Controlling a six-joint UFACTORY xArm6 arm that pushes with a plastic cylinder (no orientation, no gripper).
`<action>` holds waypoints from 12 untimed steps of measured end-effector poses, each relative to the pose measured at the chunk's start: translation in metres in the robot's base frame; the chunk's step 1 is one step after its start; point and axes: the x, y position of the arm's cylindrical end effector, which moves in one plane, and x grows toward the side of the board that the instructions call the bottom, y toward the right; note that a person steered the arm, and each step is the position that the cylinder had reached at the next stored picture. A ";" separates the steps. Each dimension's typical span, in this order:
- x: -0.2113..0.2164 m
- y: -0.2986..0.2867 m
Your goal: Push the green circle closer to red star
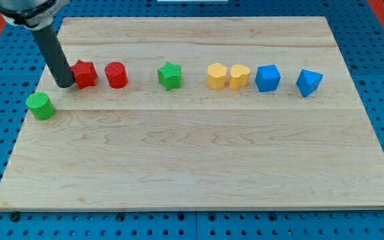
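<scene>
The green circle (41, 106) lies near the board's left edge, below and left of the red star (84, 73). My tip (65, 85) stands just left of the red star, touching or nearly touching it, and up and to the right of the green circle, a short gap apart from it.
A red circle (117, 75) sits right of the red star. Further right in the same row are a green star (170, 75), a yellow block (216, 76), a yellow heart (239, 76), and two blue blocks (267, 77) (309, 82). The wooden board (199, 173) rests on a blue pegboard.
</scene>
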 end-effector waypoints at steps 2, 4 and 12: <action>0.045 0.063; 0.115 0.018; 0.096 -0.036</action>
